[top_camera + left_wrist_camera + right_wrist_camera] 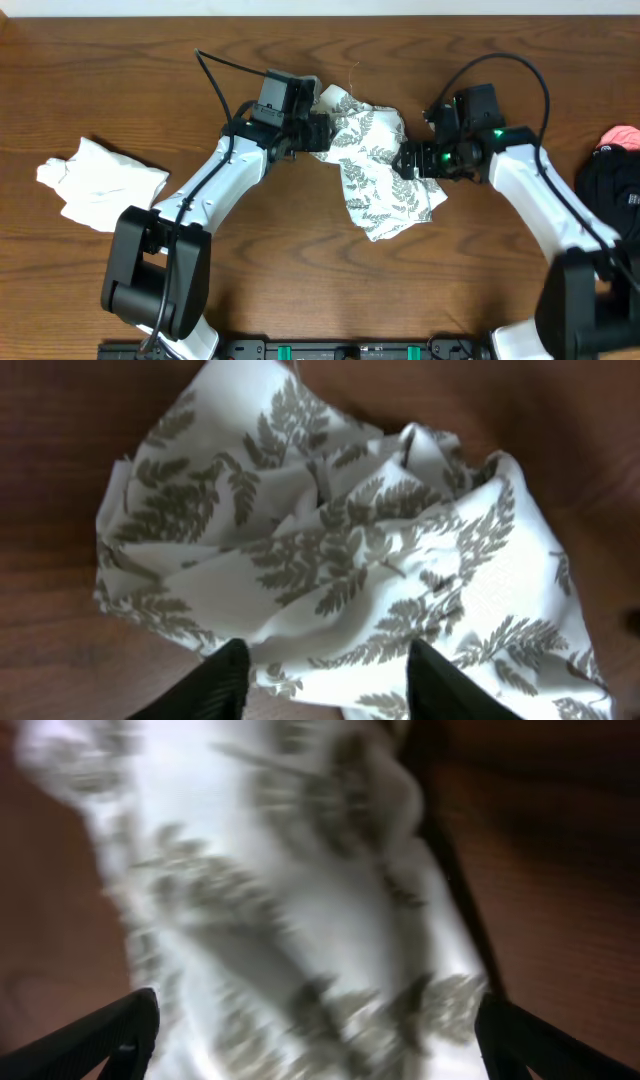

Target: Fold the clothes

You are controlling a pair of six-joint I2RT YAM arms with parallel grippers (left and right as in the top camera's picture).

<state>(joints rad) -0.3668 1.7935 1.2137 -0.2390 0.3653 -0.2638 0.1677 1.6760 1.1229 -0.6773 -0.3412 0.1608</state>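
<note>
The fern-printed cream garment (372,165) lies crumpled in a heap at the table's middle. My left gripper (322,133) sits at its upper left edge. In the left wrist view the fern cloth (330,550) spreads out below the left gripper (330,682), whose jaws stand apart with nothing pinched. At the heap's right side is my right gripper (406,160). The right wrist view is blurred, with the fern cloth (300,900) under the wide-open right gripper (315,1042). A plain white garment (100,182) lies at the left. At the right edge is a black one (612,192).
A pink-red item (622,136) rests above the black garment at the right edge. Bare brown wood table (300,260) shows in front of the heap and between it and the white garment. Black cables arc over both arms.
</note>
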